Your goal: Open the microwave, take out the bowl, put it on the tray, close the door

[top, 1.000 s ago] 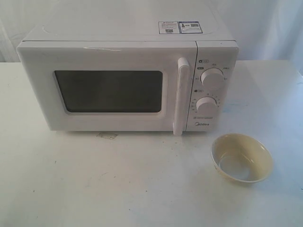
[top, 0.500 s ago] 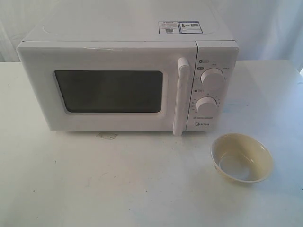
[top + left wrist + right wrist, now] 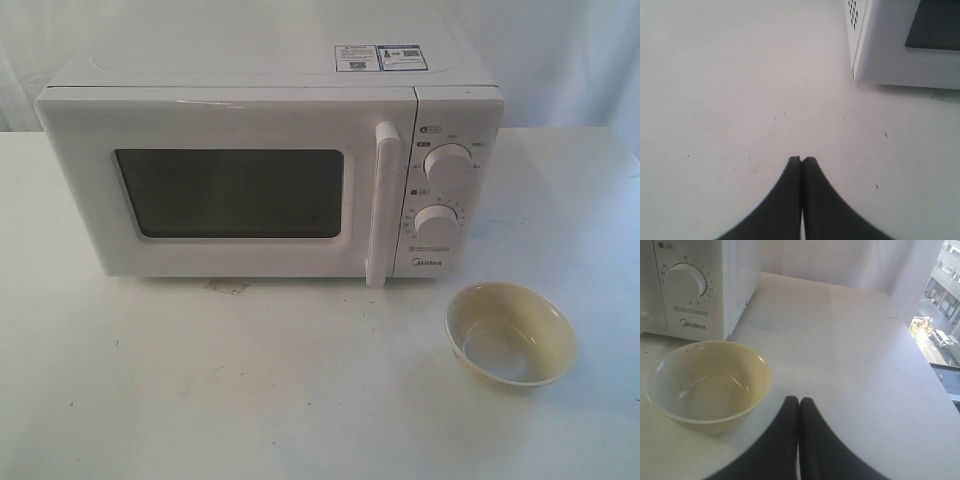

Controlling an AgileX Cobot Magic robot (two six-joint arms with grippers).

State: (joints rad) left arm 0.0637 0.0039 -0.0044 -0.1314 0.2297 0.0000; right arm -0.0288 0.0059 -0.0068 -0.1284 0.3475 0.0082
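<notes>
The white microwave (image 3: pixel 270 170) stands at the back of the table with its door (image 3: pixel 230 190) shut and the bar handle (image 3: pixel 382 205) upright. The cream bowl (image 3: pixel 510 332) sits on the bare table in front of the knob panel (image 3: pixel 445 195), right of the handle. No tray shows in any view. Neither gripper appears in the exterior view. In the left wrist view my left gripper (image 3: pixel 801 159) is shut on nothing, hovering over bare table short of the microwave's corner (image 3: pixel 860 50). My right gripper (image 3: pixel 799 400) is shut and empty, just beside the bowl (image 3: pixel 707 385).
The white table (image 3: pixel 250 390) spreads in front of the microwave. A small patch of tape (image 3: pixel 225 287) lies under the door's front edge. The table's edge (image 3: pixel 920 360) and a window with a street below lie beyond the right gripper.
</notes>
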